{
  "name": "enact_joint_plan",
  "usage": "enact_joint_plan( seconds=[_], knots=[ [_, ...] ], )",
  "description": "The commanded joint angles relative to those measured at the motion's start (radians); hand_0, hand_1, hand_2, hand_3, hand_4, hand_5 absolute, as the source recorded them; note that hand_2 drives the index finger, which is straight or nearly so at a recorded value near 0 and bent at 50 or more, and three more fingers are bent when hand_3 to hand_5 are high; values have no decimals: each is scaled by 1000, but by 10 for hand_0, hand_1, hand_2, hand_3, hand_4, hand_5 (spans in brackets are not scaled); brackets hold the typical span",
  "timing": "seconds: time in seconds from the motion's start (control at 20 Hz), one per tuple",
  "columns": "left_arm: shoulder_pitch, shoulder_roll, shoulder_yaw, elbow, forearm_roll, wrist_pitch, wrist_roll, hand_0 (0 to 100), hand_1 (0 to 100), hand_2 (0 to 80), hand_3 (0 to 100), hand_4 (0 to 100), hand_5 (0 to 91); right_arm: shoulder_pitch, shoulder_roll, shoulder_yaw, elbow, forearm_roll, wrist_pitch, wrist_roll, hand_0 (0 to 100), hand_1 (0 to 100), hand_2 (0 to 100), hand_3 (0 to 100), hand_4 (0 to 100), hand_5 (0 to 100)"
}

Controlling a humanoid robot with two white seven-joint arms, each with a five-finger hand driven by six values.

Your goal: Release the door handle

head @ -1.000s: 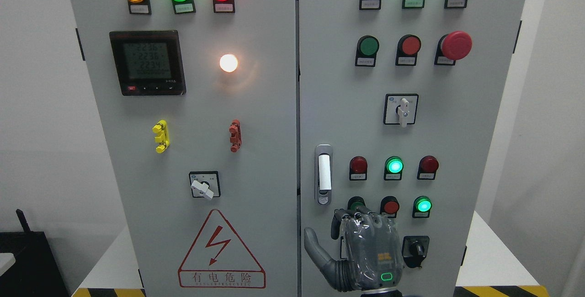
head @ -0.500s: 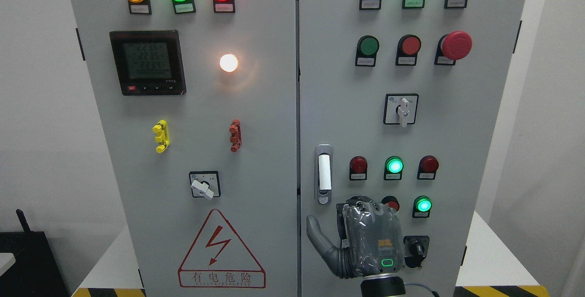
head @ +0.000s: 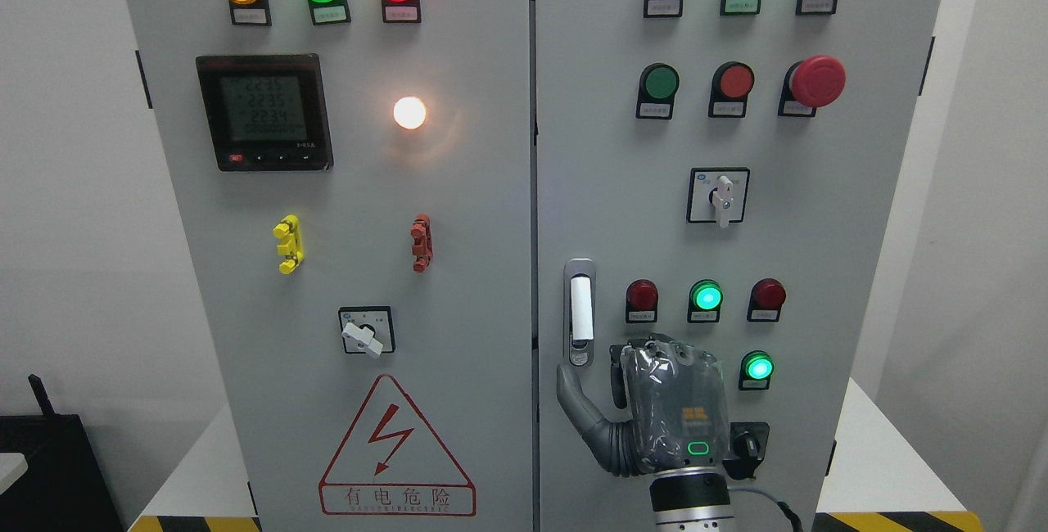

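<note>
The door handle is a white lever in a silver recess, upright near the left edge of the grey cabinet's right door. My right hand comes up from the bottom edge and sits just below and right of the handle, its back toward the camera. Its thumb is spread out to the left, with the tip close under the handle's lower end. The other fingers point toward the panel and hold nothing. The handle is free of the hand. My left arm does not show.
Red and green lamps and a black rotary switch crowd the door around the hand, which hides two lamps. The left door carries a meter, lamps and a warning triangle. White walls flank the cabinet.
My right hand has risen along the right door, from below the bottom row of lamps to just under the handle. The thumb tip now nears the handle's lower end.
</note>
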Motion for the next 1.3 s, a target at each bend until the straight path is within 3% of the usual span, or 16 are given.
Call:
enact_joint_plan(
  seconds=[0.0, 1.25],
  knots=[
    [-26, 0, 17, 0, 0, 0, 0, 120, 389, 0, 0, 0, 0, -18, 0, -6, 12, 0, 3, 1, 325, 89, 993, 1000, 861, 899],
    [-26, 0, 17, 0, 0, 0, 0, 120, 389, 0, 0, 0, 0, -41, 3, -1, 27, 3, 25, 21, 349, 121, 1000, 1000, 882, 913]
  ],
)
